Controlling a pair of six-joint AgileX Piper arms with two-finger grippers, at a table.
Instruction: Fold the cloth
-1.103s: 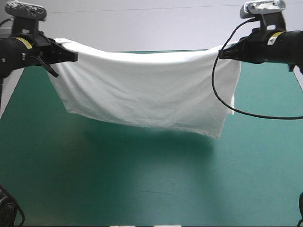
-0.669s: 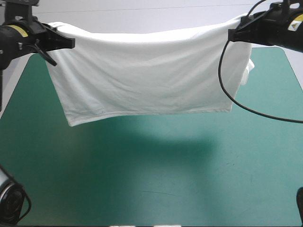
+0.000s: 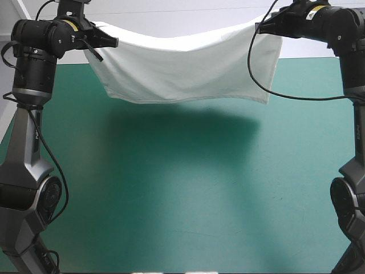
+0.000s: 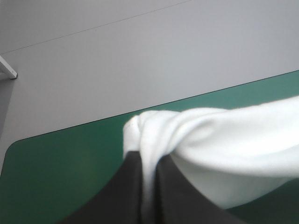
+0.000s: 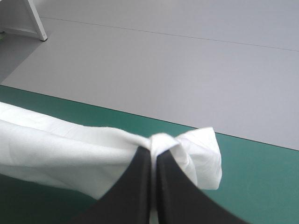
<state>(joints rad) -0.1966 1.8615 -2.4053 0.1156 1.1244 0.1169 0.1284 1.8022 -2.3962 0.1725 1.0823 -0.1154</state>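
High view: one plain white rectangular cloth hangs stretched in the air over the far edge of the teal-green desk (image 3: 171,194). Its two top corners are held by two grippers, the left gripper (image 3: 112,41) and the right gripper (image 3: 261,27).

Left wrist view: the black fingers (image 4: 128,186) pinch bunched cloth, all but closed.

Right wrist view: the same pinch.

My judgement: lower both grippers level, with even tension, so the hem lands first.
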